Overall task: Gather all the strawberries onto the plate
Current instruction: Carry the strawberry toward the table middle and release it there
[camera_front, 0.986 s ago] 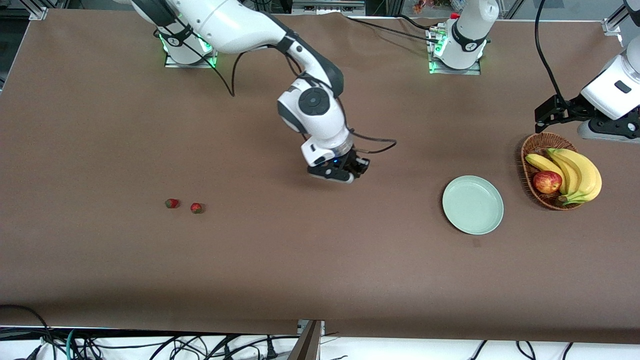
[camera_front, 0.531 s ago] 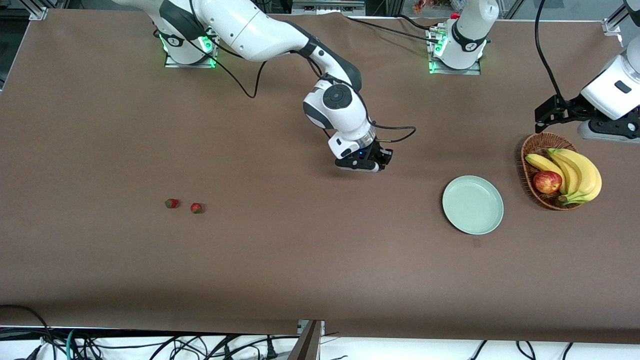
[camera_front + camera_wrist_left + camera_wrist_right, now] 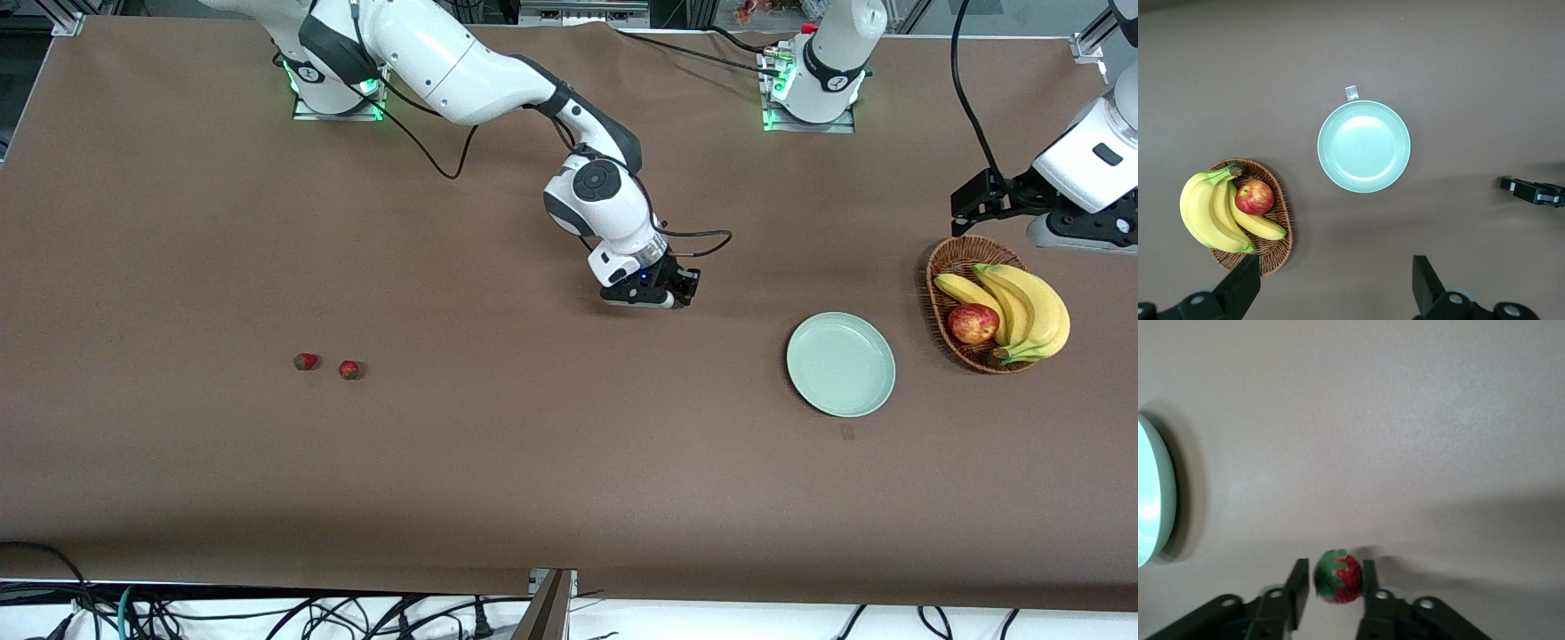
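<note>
Now right end effector (image 3: 1330, 590) flanks strawberry (image 3: 1338, 577), near plate (image 3: 840, 364).

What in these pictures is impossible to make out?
- Front view: the strawberry carried by the right hand is hidden under the hand itself; only the right wrist view shows it between the fingers.
- Right wrist view: whether the fingers are touching that berry cannot be told.
- Right wrist view: the plate is cut off by the picture's edge.
- Front view: the left hand is partly cut off at the edge, over the basket.
</note>
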You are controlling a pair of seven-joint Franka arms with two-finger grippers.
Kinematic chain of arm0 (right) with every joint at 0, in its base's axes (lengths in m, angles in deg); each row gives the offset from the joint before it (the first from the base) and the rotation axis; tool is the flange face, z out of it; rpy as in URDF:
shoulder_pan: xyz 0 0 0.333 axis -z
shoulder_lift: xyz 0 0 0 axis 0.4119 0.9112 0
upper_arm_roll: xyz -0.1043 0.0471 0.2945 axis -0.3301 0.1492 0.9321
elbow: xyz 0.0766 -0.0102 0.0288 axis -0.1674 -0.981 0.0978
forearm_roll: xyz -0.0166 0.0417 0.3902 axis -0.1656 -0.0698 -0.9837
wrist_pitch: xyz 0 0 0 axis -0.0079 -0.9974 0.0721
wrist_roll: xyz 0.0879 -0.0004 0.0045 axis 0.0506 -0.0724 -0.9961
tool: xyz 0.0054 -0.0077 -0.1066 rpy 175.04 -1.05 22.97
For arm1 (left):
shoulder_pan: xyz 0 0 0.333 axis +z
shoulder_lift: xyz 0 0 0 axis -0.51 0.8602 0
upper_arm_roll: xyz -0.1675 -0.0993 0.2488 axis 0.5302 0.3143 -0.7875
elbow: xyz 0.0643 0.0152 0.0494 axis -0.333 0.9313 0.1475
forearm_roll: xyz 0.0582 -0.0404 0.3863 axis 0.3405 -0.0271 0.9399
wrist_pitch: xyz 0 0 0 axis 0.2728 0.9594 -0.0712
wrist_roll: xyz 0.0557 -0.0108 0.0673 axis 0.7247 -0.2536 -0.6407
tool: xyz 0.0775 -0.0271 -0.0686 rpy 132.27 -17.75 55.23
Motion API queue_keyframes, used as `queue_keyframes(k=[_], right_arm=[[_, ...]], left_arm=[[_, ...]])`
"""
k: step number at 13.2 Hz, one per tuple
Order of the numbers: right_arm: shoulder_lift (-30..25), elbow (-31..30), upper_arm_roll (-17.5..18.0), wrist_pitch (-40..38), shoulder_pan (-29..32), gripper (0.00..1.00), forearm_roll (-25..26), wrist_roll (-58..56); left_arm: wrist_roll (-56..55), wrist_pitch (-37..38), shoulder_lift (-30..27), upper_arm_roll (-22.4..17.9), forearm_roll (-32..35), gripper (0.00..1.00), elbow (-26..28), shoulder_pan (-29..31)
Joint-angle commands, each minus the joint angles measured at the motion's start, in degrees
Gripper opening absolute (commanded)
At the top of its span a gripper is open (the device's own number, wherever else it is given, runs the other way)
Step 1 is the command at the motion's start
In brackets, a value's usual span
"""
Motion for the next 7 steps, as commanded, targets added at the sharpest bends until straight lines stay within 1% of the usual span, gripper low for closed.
queue_keyframes(k=[1, 2, 4, 7], right_arm=[[-0.81, 2.28, -0.69, -3.16, -0.33, 1.0, 0.22, -0.42], [-2.57, 2.63, -0.87, -8.06, 0.54, 1.0, 0.22, -0.68], [-7.66, 2.9, -0.26, -16.24, 5.71, 1.0, -0.04, -5.13], [-10.93, 2.9, -0.08, -26.45, 12.39, 1.0, -0.05, -15.33]], left_arm=[[0.07, 0.27, -0.22, -0.49, -1.25, 1.0, 0.05, -0.41], [0.07, 0.27, -0.31, -0.49, -1.25, 1.0, 0.05, -0.41], [0.07, 0.27, -0.22, -0.49, -1.25, 1.0, 0.05, -0.41], [-0.1, 0.53, 0.22, -0.4, -1.95, 1.0, 0.14, -0.49]])
